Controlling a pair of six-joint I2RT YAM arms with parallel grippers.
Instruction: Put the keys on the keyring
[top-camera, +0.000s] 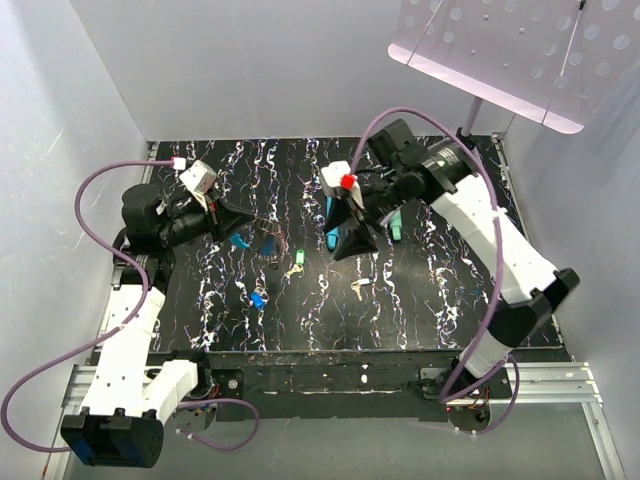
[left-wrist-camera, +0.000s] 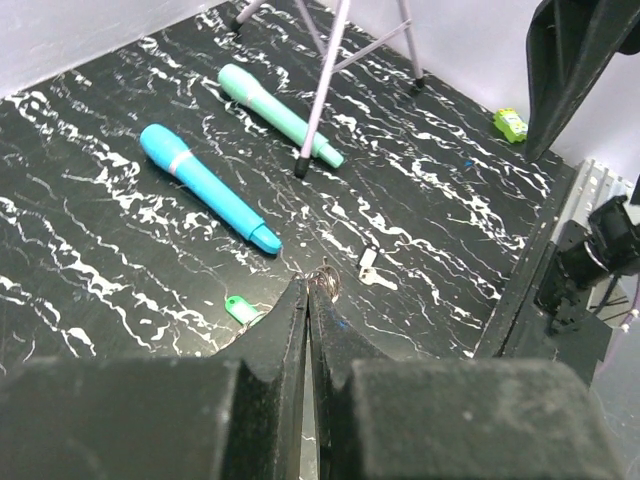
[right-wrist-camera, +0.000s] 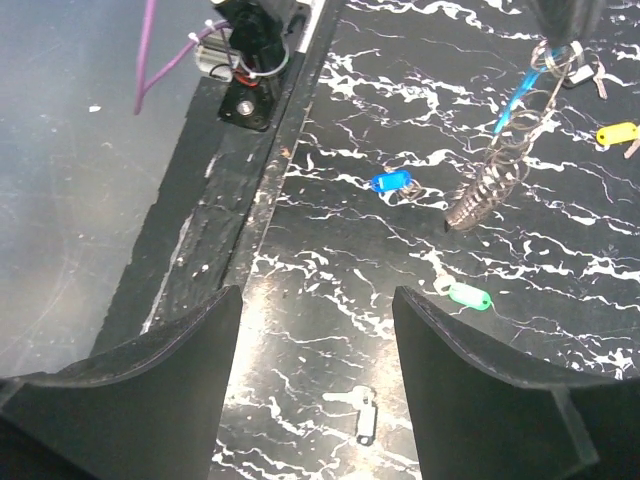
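Note:
My left gripper (top-camera: 243, 232) is shut on the top ring of the keyring (right-wrist-camera: 500, 170). The keyring's blue band (right-wrist-camera: 515, 95) and beaded chain hang from the gripper's tips well above the mat. My right gripper (right-wrist-camera: 317, 293) is open and holds nothing. It hovers above a pale cream key (right-wrist-camera: 358, 410) that lies flat on the mat. A green key (right-wrist-camera: 468, 296), a blue key (right-wrist-camera: 391, 181) and a yellow key (right-wrist-camera: 615, 133) lie loose around the hanging chain. In the top view the green key (top-camera: 297, 258) lies between the two grippers.
A blue wand (left-wrist-camera: 205, 188) and a teal wand (left-wrist-camera: 280, 113) lie at the back of the black marbled mat (top-camera: 300, 330). A stand's thin legs (left-wrist-camera: 325, 80) rest there too. The mat's near edge drops to a rail (right-wrist-camera: 250, 180). White walls close in the sides.

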